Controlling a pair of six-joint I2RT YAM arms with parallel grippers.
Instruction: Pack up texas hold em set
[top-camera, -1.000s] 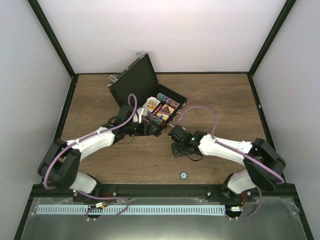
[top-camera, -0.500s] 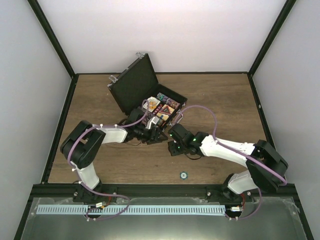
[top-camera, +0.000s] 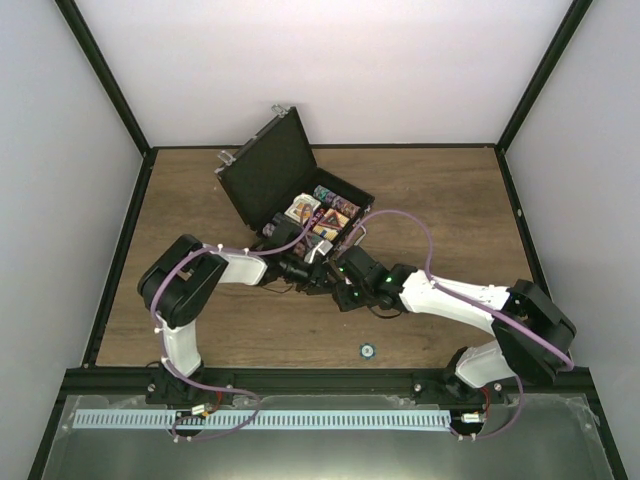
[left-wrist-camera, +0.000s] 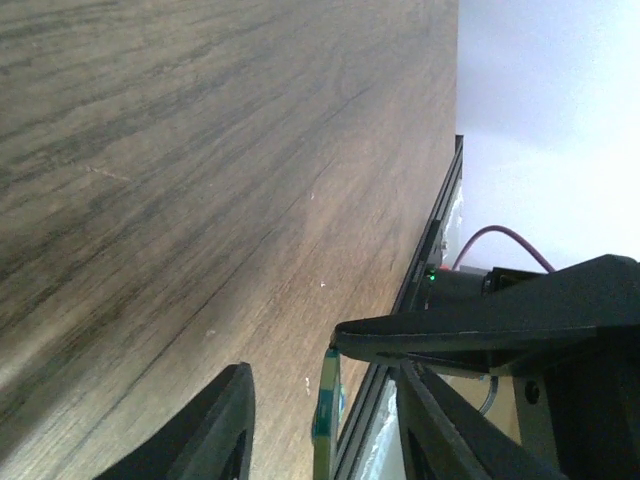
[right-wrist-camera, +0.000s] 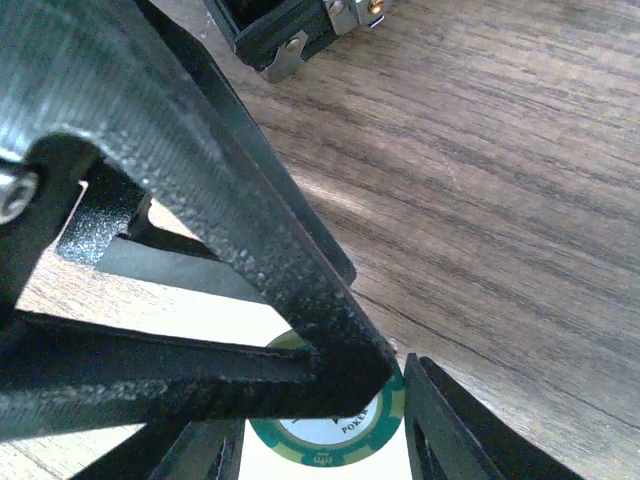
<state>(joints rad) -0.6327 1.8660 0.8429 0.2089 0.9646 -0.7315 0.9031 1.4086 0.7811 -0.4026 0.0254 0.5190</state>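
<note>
The bench (left-wrist-camera: 170, 150) was wood-grained and smooth, with a dull sheen. I saw the left pincer (left-wrist-camera: 322, 440) in black plastic, its fingers (right-wrist-camera: 210, 190) coarse and grainy with fine layered ridges. The poker chip (right-wrist-camera: 330, 432) looked smooth and faintly glossy, with a printed face. The briefcase (top-camera: 268, 178) was matt black, and its corner fittings (right-wrist-camera: 288, 58) were bright, shiny metal. The arm shells (top-camera: 450, 292) were glossy white plastic.

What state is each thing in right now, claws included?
briefcase: open, lid up.
card decks: lying inside the briefcase.
green poker chip: pinched by its rim.
right gripper: shut on the green poker chip.
left gripper: open, fingers either side of the chip.
round button: loose, outside the briefcase.
</note>
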